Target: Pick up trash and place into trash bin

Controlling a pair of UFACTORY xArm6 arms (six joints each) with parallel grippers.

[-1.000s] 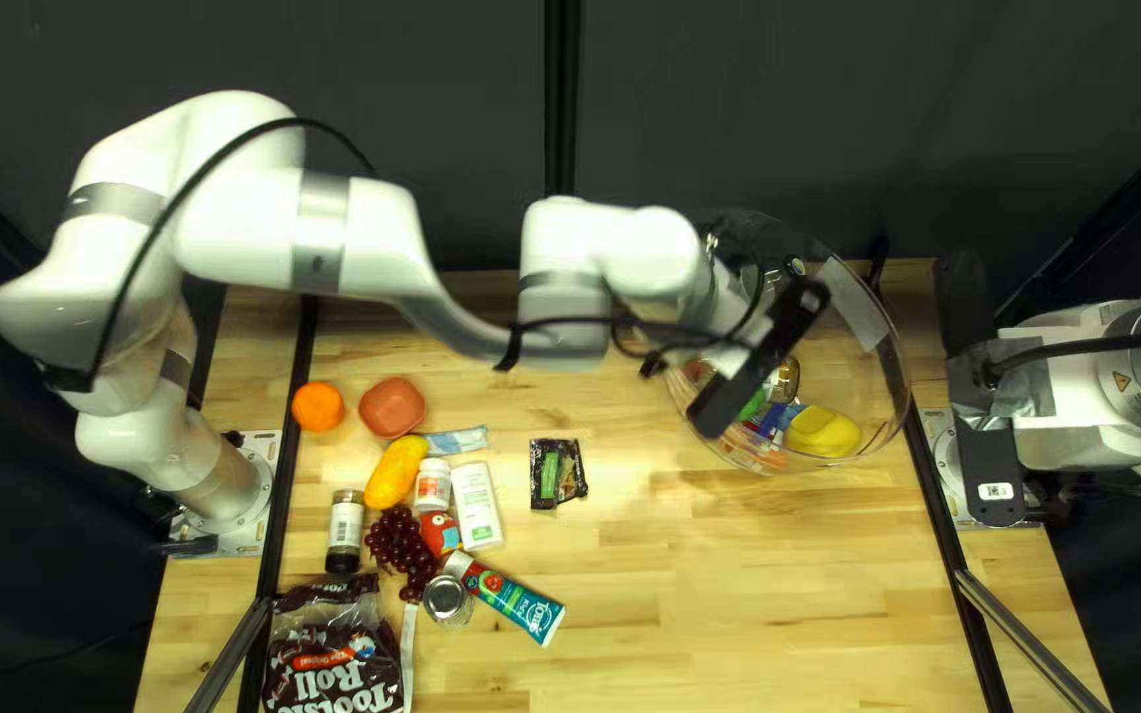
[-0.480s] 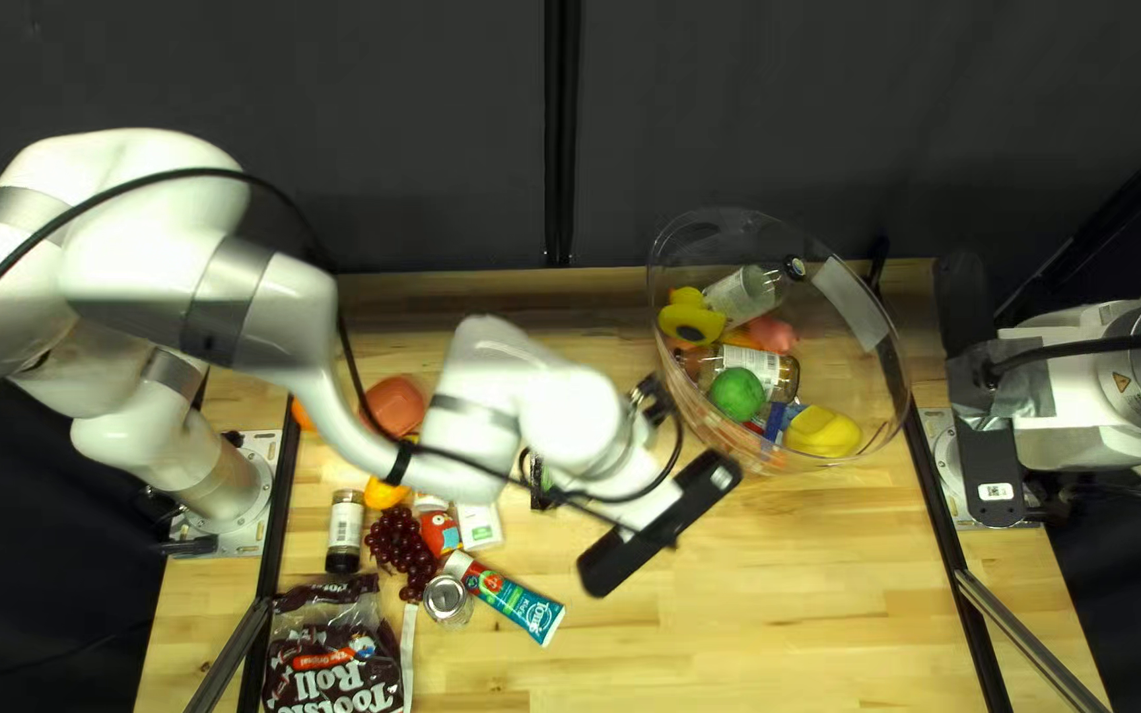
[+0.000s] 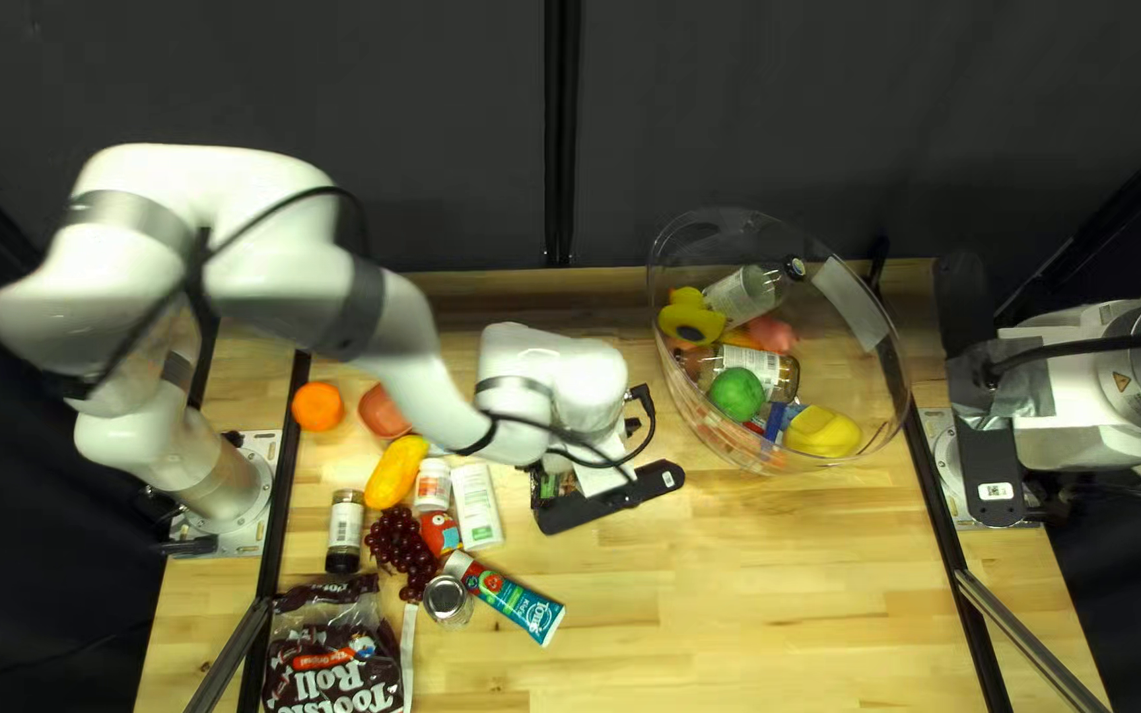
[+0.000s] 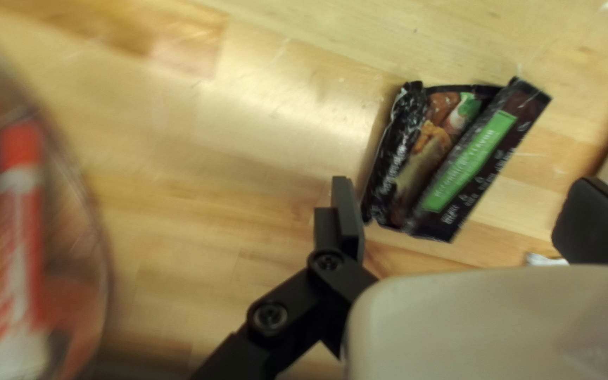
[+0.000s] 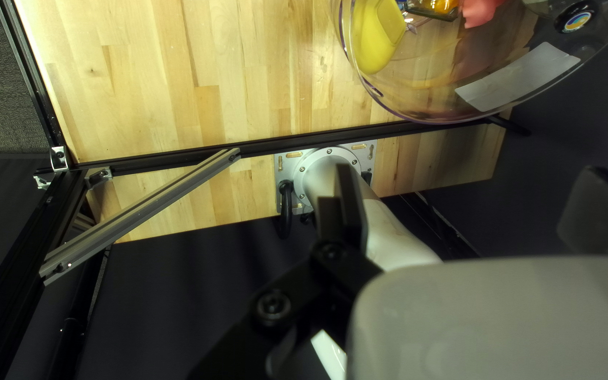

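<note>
Nearest on the table [image 3: 756, 594], left of the black wrapper [image 3: 548, 486], lies a brown bag [image 3: 333, 674]. A silver-topped container [image 3: 447, 602], a green-and-red tube [image 3: 511, 602] and a dark-capped jar [image 3: 347, 519] are also nearer than the wrapper and left of it. Level with the wrapper, to its left, is a white pill bottle [image 3: 433, 486].

The wrapper itself lies on the table, under the left gripper [image 3: 610, 495]. That gripper's jaws are wide open – the wrapper sits between and ahead of them, ungripped, just beside one finger [image 4: 347, 218]; contact I cannot tell. Well right of the wrapper, the right gripper [image 3: 993, 456] is spread open too.

Farther than the wrapper, and to its right, is the clear bin [image 3: 899, 383] – holding a yellow block [image 3: 824, 432], green ball [image 3: 737, 394], labelled jar [image 3: 778, 374], pink toy [image 3: 771, 334], yellow toy [image 3: 691, 325] and black-capped bottle [image 3: 745, 293].
</note>
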